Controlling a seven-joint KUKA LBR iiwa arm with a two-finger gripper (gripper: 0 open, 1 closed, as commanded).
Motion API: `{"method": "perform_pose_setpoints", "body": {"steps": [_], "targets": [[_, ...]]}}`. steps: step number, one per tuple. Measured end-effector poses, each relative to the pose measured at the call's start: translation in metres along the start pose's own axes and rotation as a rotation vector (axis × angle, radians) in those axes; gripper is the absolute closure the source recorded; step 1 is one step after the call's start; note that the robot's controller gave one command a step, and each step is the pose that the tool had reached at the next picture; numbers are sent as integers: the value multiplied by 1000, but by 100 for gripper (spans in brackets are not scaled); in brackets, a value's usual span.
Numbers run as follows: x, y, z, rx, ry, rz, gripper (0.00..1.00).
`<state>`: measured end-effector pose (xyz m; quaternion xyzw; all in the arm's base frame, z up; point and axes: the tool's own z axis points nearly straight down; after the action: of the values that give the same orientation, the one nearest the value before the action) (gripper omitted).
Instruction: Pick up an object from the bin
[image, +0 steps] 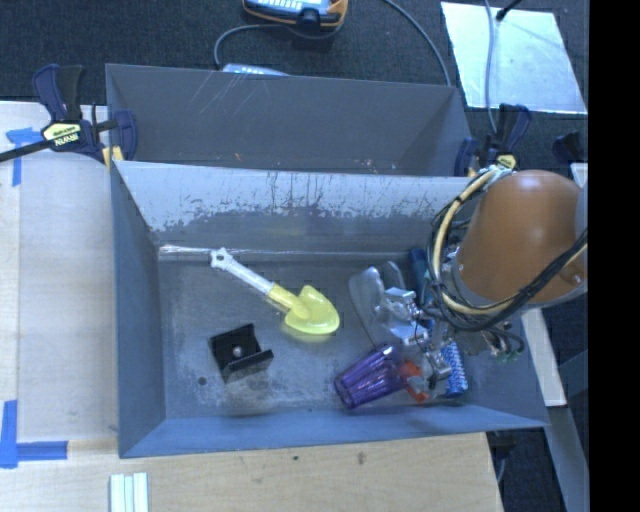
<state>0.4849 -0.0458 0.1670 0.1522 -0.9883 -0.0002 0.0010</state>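
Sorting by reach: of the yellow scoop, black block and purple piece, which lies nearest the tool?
The purple piece, front right, just beside the tool; the yellow scoop and black block lie farther left.

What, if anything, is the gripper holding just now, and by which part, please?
It cannot be told: the gripper is down among a purple ridged piece and a clear plastic piece.
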Motion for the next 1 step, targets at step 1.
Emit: {"method": "perform_pose_setpoints", "body": {"steps": [1], "targets": [[0,2,65,2,-5,-52,0]]}}
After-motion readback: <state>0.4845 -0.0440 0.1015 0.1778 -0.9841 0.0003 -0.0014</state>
